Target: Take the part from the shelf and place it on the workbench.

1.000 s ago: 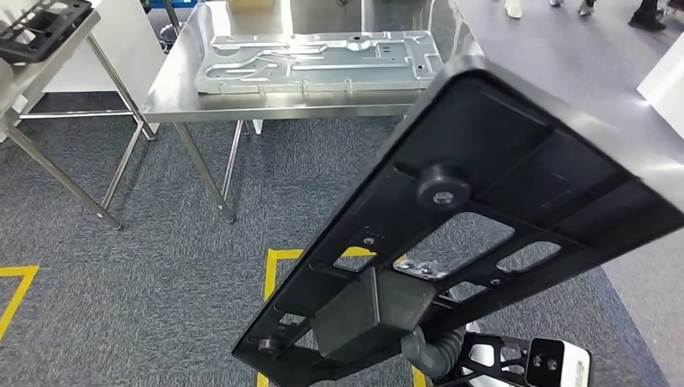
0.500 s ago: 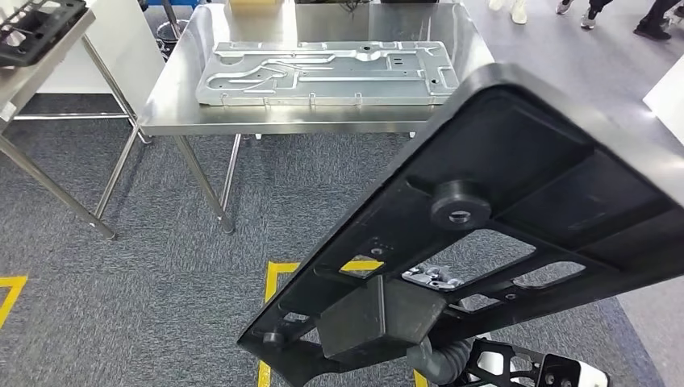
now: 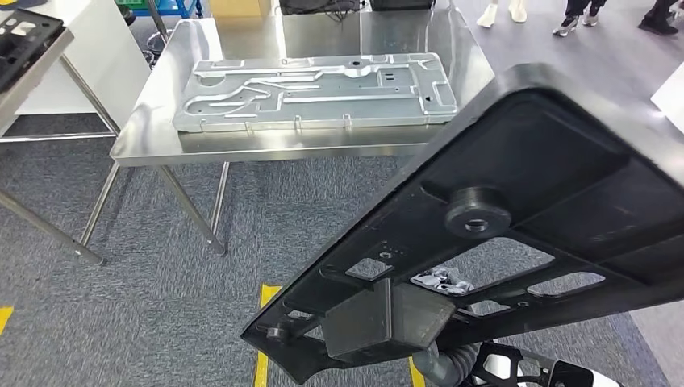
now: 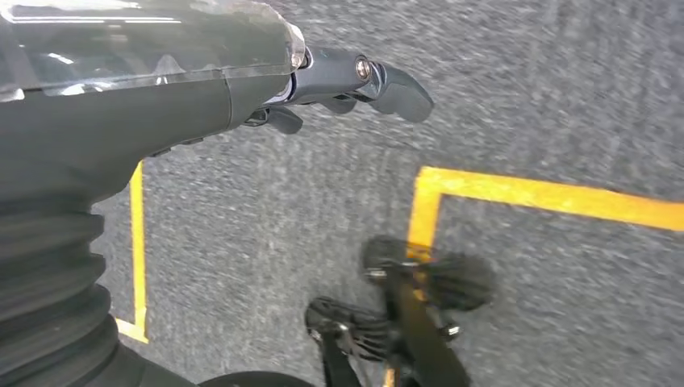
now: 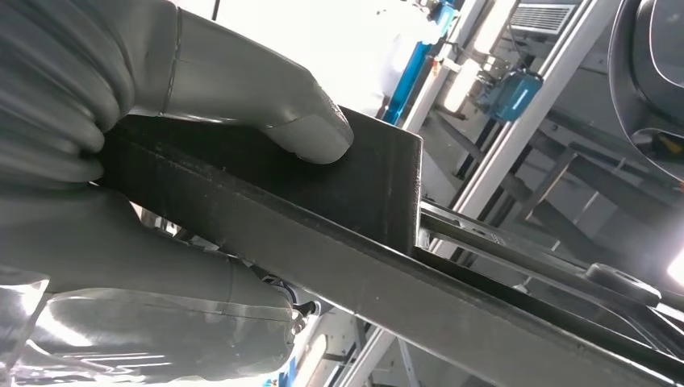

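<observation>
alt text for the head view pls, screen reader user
A large black part, tilted and held up from below, fills the lower right. Beyond it a steel workbench carries a grey stamped metal panel, on grey carpet with yellow floor tape.

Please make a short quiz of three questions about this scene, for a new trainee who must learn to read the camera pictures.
1. True or false: the black part already lies on the steel workbench.
2. Which hand holds the black part? A) left hand B) right hand C) a person's hand
3. Fill in: on the workbench lies a silver ____ plate.

Key:
1. False; the part is held above the carpet, short of the bench.
2. B; the left hand hangs free, holding nothing.
3. metal
</observation>
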### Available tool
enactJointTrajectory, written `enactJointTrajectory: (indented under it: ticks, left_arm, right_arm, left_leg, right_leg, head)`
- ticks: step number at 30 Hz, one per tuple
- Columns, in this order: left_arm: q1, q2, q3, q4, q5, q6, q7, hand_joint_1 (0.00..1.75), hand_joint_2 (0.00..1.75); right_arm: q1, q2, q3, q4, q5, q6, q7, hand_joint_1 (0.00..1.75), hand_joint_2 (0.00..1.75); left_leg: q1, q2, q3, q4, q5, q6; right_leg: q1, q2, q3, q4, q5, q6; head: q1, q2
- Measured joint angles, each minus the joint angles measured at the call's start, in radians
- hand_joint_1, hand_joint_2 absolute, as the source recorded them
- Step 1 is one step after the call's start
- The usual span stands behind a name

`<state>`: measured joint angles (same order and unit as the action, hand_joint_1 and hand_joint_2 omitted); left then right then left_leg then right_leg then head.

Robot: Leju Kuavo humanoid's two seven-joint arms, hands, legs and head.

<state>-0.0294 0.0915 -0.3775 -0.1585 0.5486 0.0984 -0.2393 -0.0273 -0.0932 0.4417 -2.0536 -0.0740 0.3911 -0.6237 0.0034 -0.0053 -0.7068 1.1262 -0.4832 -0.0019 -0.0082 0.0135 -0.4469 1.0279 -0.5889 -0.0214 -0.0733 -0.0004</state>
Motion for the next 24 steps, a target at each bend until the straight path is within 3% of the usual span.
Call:
enactJointTrajectory:
  ticks: [1,2,4,5,7,8,10,11,12,13,14,16,17,18,20,21,23,24]
  left_arm:
    - [0.002,0.000,0.000,0.001,0.000,0.000,0.000,0.00,1.75]
    - [0.003,0.001,0.000,0.001,0.000,0.000,0.000,0.00,1.75]
    - [-0.001,0.000,0.000,0.001,0.000,0.000,0.000,0.00,1.75]
    - [-0.002,0.000,0.000,0.001,0.000,0.000,0.000,0.00,1.75]
    - [-0.004,0.000,0.000,0.001,0.000,0.000,-0.001,0.00,1.75]
    - [-0.003,0.000,0.000,0.001,0.000,0.000,-0.001,0.00,1.75]
    - [-0.003,0.000,0.000,0.001,0.000,0.000,-0.001,0.00,1.75]
    - [-0.003,0.000,0.000,0.001,0.000,0.000,-0.001,0.00,1.75]
    - [-0.003,0.000,0.000,0.001,0.000,0.000,-0.001,0.00,1.75]
    - [-0.002,0.000,0.000,0.001,0.000,0.000,-0.001,0.00,1.75]
    - [-0.001,0.000,0.000,0.001,0.000,0.000,-0.001,0.00,1.75]
    - [-0.002,-0.001,0.000,0.002,0.000,0.000,0.000,0.00,1.75]
    - [-0.003,-0.002,0.000,0.002,0.000,0.000,0.000,0.00,1.75]
    - [-0.006,-0.002,0.000,0.001,0.000,0.000,0.000,0.00,1.75]
    - [-0.014,-0.003,0.000,0.000,0.000,0.000,0.000,0.00,1.75]
    - [-0.018,-0.004,0.000,0.000,0.000,0.000,-0.001,0.00,1.75]
    - [-0.021,-0.005,0.000,0.000,0.000,0.000,-0.001,0.00,1.75]
    - [-0.021,-0.005,0.000,0.000,0.000,0.000,-0.001,0.00,1.75]
  right_arm:
    - [0.000,0.000,0.000,0.000,0.000,0.000,0.000,1.75,1.75]
    - [0.001,0.000,0.000,-0.001,0.001,0.000,0.000,1.75,1.75]
    - [0.000,-0.001,0.000,-0.004,0.001,0.000,0.000,1.75,1.75]
    - [-0.001,-0.001,0.000,-0.005,0.001,0.000,0.000,1.75,1.75]
    - [-0.002,-0.002,0.000,-0.006,0.000,0.000,0.000,1.75,1.75]
    - [-0.002,-0.003,0.000,-0.006,0.000,0.000,0.000,1.75,1.75]
    - [-0.001,-0.004,0.000,-0.006,0.000,0.000,0.000,1.75,1.75]
    - [-0.001,-0.004,0.000,-0.006,0.000,0.000,0.000,1.75,1.75]
    - [-0.001,-0.005,0.000,-0.006,0.000,0.000,0.000,1.75,1.75]
    - [0.000,-0.005,0.000,-0.006,0.000,0.000,0.000,1.75,1.75]
    - [0.001,-0.006,0.000,-0.005,0.000,0.000,0.000,1.75,1.75]
    - [0.005,-0.009,0.000,-0.004,0.000,0.000,0.000,1.75,1.75]
    - [0.007,-0.010,0.000,-0.005,0.000,-0.001,0.000,1.75,1.75]
    - [0.006,-0.011,0.000,-0.007,0.001,-0.001,0.000,1.75,1.75]
    - [0.002,-0.011,0.000,-0.013,0.000,-0.002,0.000,1.75,1.75]
    - [0.000,-0.011,0.000,-0.014,0.000,-0.002,0.000,1.75,1.75]
    - [-0.001,-0.011,0.000,-0.014,0.000,-0.001,0.000,1.75,1.75]
    - [0.000,-0.011,0.000,-0.014,0.000,-0.001,0.000,1.75,1.75]
  left_leg:
    - [-0.004,0.000,0.004,-0.035,0.058,0.004]
    - [-0.008,0.000,0.009,-0.056,0.094,0.007]
    - [-0.007,-0.002,0.034,-0.072,0.089,0.014]
    - [-0.004,-0.003,0.052,-0.087,0.084,0.019]
    - [0.000,-0.005,0.097,-0.115,0.071,0.027]
    - [0.000,-0.006,0.118,-0.126,0.061,0.029]
    - [-0.001,-0.008,0.158,-0.138,0.036,0.031]
    - [-0.001,-0.010,0.180,-0.141,0.021,0.031]
    - [-0.001,-0.012,0.202,-0.142,0.004,0.030]
    - [-0.001,-0.014,0.226,-0.143,-0.014,0.029]
    - [-0.001,-0.014,0.247,-0.143,-0.033,0.027]
    - [-0.003,-0.016,0.283,-0.140,-0.071,0.019]
    - [-0.003,-0.017,0.296,-0.141,-0.085,0.013]
    - [-0.003,-0.018,0.307,-0.136,-0.090,0.006]
    - [0.001,-0.017,0.296,-0.086,-0.069,-0.007]
    - [0.002,-0.015,0.267,-0.030,-0.050,-0.013]
    - [0.005,-0.010,0.177,0.098,-0.048,-0.023]
    - [0.006,-0.008,0.131,0.146,-0.075,-0.026]
  right_leg:
    - [0.000,0.001,0.013,-0.004,-0.014,0.006]
    - [0.001,0.002,0.026,-0.008,-0.021,0.012]
    - [0.002,0.003,0.034,0.003,-0.008,0.027]
    - [0.002,0.001,0.024,0.035,0.014,0.033]
    - [0.001,-0.001,-0.045,0.146,0.047,0.040]
    - [0.000,-0.003,-0.091,0.201,0.038,0.042]
    - [-0.001,-0.003,-0.174,0.258,-0.042,0.045]
    - [-0.002,-0.004,-0.202,0.253,-0.086,0.047]
    - [-0.003,-0.004,-0.221,0.231,-0.112,0.048]
    - [-0.004,-0.005,-0.232,0.191,-0.101,0.048]
    - [-0.004,-0.006,-0.239,0.138,-0.042,0.046]
    - [0.000,-0.007,-0.241,0.046,0.130,0.037]
    - [0.004,-0.007,-0.239,0.024,0.188,0.030]
    - [0.008,-0.005,-0.232,0.017,0.208,0.022]
    - [0.008,-0.002,-0.208,0.013,0.187,0.006]
    - [0.007,-0.002,-0.192,0.009,0.176,-0.001]
    - [0.004,-0.005,-0.161,0.003,0.151,-0.010]
    - [0.003,-0.005,-0.146,0.003,0.138,-0.012]
  head:
    - [0.000,0.000]
    - [0.000,0.000]
    - [0.000,0.000]
    - [0.000,0.000]
    - [0.000,0.000]
    - [0.000,0.000]
    - [0.000,0.000]
    - [0.000,0.000]
    - [0.000,0.000]
    - [0.000,0.000]
    - [0.000,0.000]
    - [0.000,0.000]
    - [0.000,0.000]
    - [0.000,0.000]
    - [0.000,0.000]
    - [0.000,0.000]
    - [0.000,0.000]
    - [0.000,0.000]
